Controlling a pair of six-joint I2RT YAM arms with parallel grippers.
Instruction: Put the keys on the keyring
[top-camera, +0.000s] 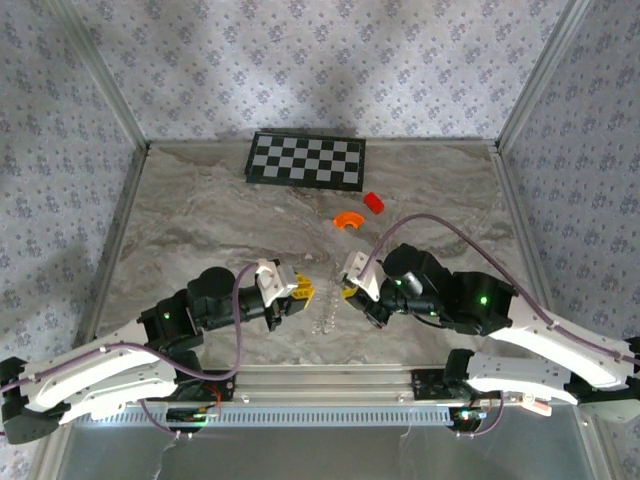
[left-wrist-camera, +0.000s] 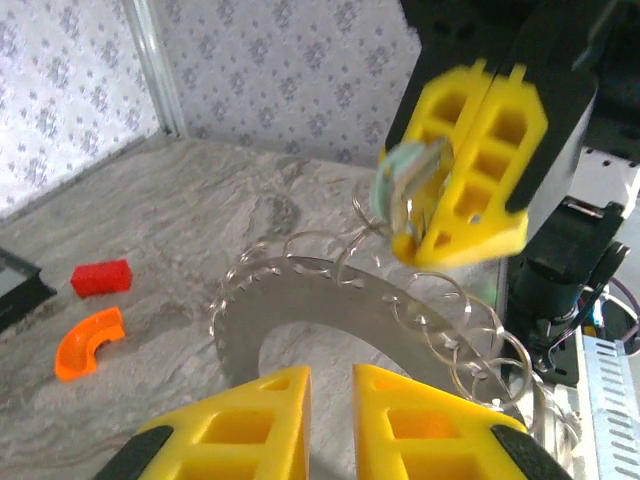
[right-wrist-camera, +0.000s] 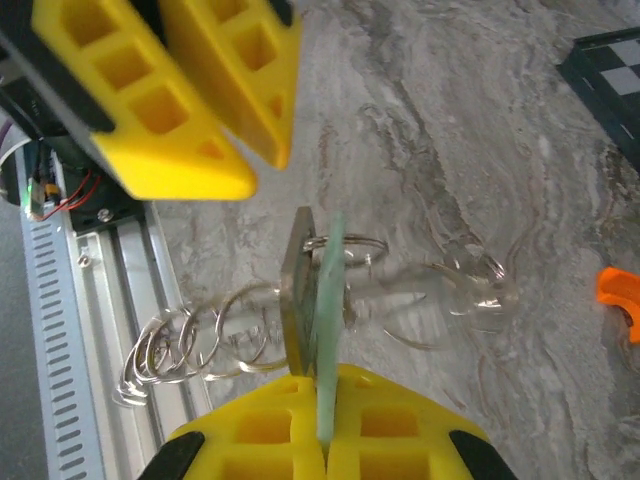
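Observation:
My right gripper (right-wrist-camera: 325, 384) is shut on a thin green key (right-wrist-camera: 328, 300), seen edge-on. A metal key (right-wrist-camera: 298, 290) stands right beside it, and a wire keyring (right-wrist-camera: 346, 244) crosses both near their tops. In the top view the right gripper (top-camera: 351, 291) faces my left gripper (top-camera: 303, 291) across a small gap. The left gripper (left-wrist-camera: 331, 372) is open a little, with nothing between its yellow fingers. A clear springy coil cord hangs from the held keys. The right gripper's fingers (left-wrist-camera: 490, 150) hang just above that cord.
A checkerboard (top-camera: 306, 160) lies at the back of the marble table. A red block (top-camera: 373, 202) and an orange curved piece (top-camera: 348, 220) sit in front of it. A metal rail (top-camera: 330, 378) runs along the near edge. Patterned walls close in three sides.

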